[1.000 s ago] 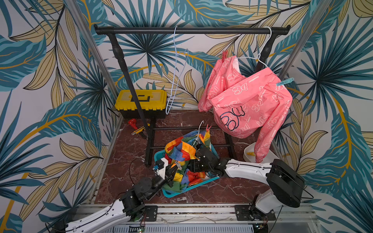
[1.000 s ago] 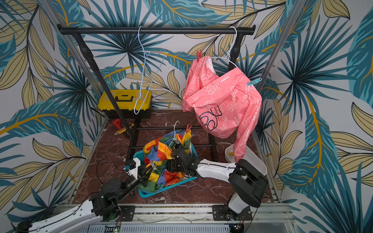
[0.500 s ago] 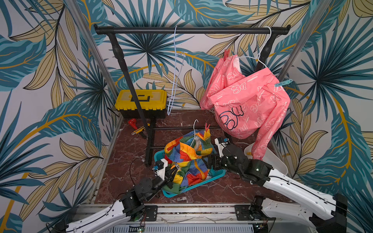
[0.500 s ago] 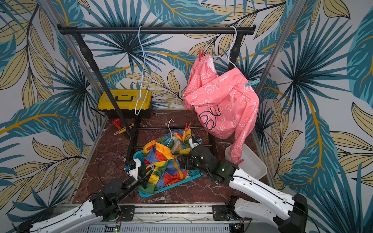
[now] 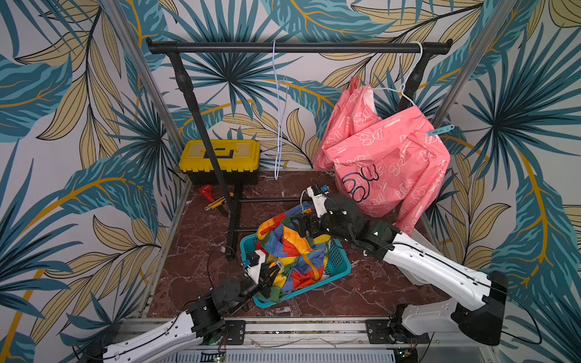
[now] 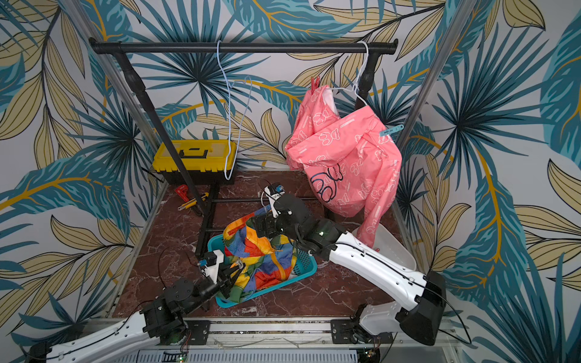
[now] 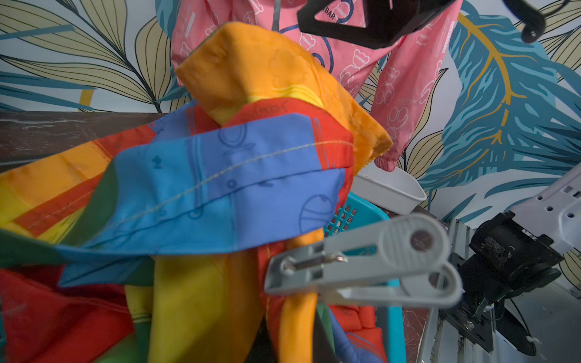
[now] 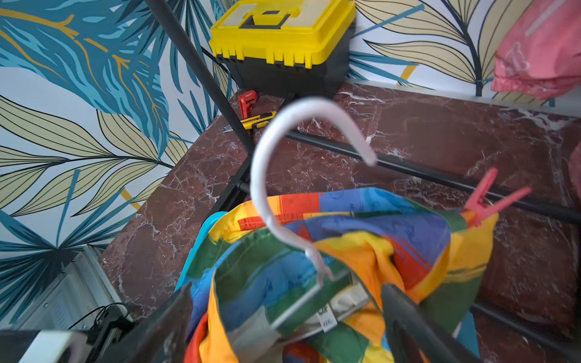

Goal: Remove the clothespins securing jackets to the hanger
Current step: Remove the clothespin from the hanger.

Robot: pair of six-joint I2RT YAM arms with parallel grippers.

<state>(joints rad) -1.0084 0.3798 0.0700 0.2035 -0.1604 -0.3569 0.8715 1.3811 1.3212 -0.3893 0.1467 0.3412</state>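
Left fingers (image 5: 266,278) pinching rainbow jacket beside grey clothespin (image 7: 361,267); right fingers (image 8: 408,314) standing wide apart near jacket's white hanger hook (image 8: 267,163)

Two jackets, a pink jacket (image 5: 383,157) at upper right and a rainbow jacket (image 5: 292,248) at centre; three hangers (image 5: 279,110); four clothespins (image 5: 440,130); one basket (image 5: 338,264); one toolbox (image 5: 220,154); one tub (image 6: 397,245)

We identify a robot test booth dressed as a laundry corner. Leaf-printed wall panels (image 5: 63,188) sit between aluminium posts (image 5: 471,59). A left arm (image 5: 157,339) and a right arm (image 5: 434,270) are mounted on a metal rail (image 5: 301,327) fronting a marble-patterned desk (image 5: 195,239) that carries a clothes rack (image 5: 314,47) with a pink jacket (image 5: 386,157), a basket (image 5: 338,257) and a toolbox (image 5: 220,154).
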